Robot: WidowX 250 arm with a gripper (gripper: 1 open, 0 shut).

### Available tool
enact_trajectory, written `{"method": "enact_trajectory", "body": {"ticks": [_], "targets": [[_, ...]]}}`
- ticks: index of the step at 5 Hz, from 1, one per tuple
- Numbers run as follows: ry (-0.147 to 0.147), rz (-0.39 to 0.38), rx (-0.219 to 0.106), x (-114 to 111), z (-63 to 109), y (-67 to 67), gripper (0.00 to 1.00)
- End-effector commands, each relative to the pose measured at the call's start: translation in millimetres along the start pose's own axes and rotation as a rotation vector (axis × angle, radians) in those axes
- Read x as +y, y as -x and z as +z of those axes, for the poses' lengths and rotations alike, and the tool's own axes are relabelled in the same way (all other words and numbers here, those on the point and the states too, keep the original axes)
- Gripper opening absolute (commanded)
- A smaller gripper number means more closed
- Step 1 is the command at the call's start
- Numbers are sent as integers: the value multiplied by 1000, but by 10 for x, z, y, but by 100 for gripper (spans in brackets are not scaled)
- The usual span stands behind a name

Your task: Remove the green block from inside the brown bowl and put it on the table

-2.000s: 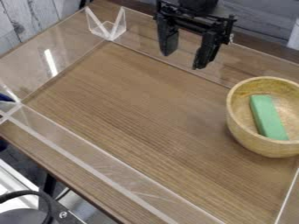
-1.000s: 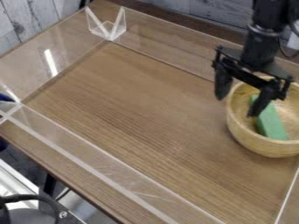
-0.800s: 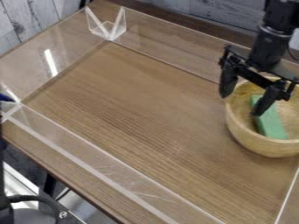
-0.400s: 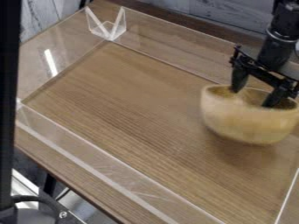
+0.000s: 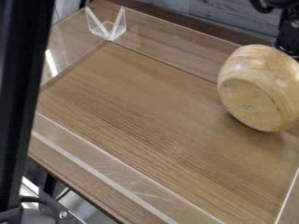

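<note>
The brown bowl (image 5: 261, 87) is tipped up on its side at the right of the table (image 5: 140, 105), its round underside facing the camera. Its inside cannot be seen, and the green block is hidden. Only a dark piece of the arm (image 5: 288, 26) shows above the bowl's far rim at the top right. The gripper's fingers are hidden behind the bowl, so whether they hold anything cannot be told.
Low clear acrylic walls (image 5: 111, 179) edge the table, with a clear corner bracket (image 5: 105, 24) at the back left. A dark blurred vertical band (image 5: 21, 96) covers the left edge of the view, close to the camera.
The gripper came down into the bowl at its far side and went out of sight. The bowl tipped from upright to underside facing the camera. The dark band at left widened.
</note>
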State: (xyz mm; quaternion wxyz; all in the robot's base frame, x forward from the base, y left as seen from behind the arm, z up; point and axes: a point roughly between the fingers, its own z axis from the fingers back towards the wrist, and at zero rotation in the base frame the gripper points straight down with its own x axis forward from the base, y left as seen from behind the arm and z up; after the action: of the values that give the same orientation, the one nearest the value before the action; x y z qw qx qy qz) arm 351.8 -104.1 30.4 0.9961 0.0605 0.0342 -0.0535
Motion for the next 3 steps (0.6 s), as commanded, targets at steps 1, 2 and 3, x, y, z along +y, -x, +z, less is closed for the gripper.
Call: {"method": "enact_trajectory", "body": {"ticks": [1,2,3], "targets": [[-6,-2,12,-16,-6,-95,0],[2,-6,45,13,-66,-40,0],[10,-9,76,42,-106,11,0]]}}
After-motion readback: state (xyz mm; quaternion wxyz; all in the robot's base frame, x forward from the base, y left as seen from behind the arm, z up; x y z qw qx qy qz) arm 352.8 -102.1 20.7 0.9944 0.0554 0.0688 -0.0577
